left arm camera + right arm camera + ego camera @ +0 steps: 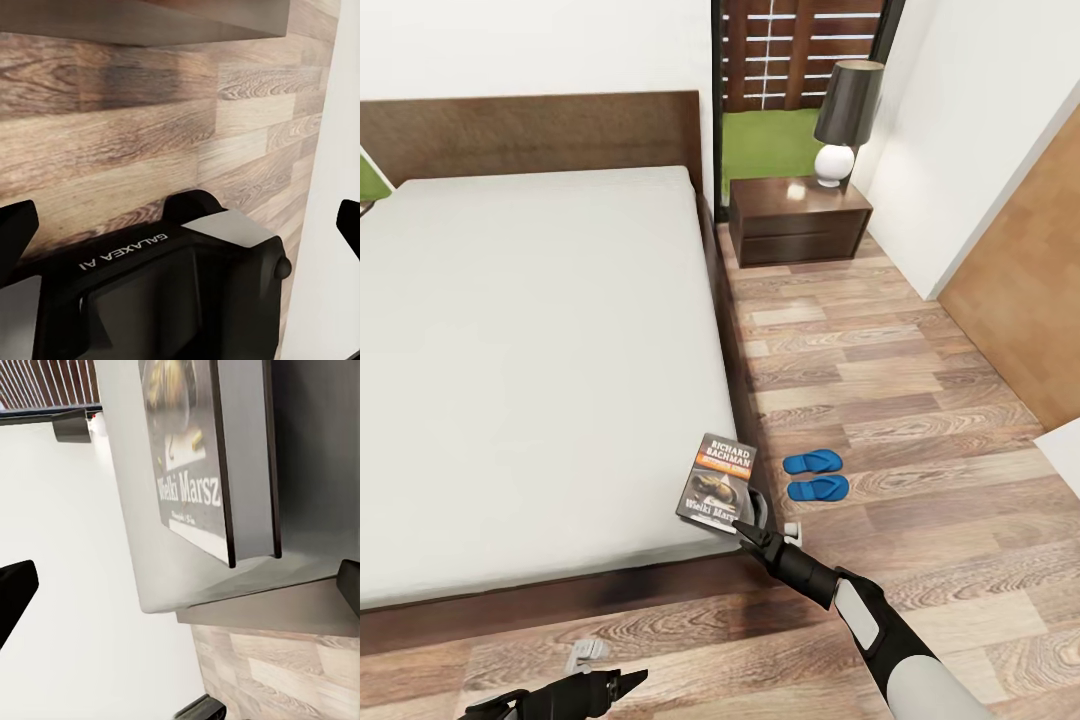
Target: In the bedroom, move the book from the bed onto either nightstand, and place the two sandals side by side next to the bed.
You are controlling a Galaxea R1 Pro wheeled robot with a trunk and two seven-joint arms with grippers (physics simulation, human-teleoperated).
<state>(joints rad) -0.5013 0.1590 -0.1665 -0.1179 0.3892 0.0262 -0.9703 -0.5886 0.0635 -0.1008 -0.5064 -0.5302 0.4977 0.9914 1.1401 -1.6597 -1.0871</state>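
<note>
Dark-covered book (717, 483) lies on the near right corner of the bed (530, 380), overhanging the mattress edge. Right gripper (752, 532) sits just beside the book, jaws spread, empty. Two blue sandals (815, 475) lie side by side on the floor (920, 420) near the bed. Left gripper (622, 683) hangs low over the floor, jaws spread.

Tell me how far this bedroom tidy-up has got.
Looks done: the two sandals lie side by side on the floor next to the bed. In hand: the right gripper reaches the book, which lies at the mattress corner. Left: grasping it and carrying it to the nightstand.
</note>
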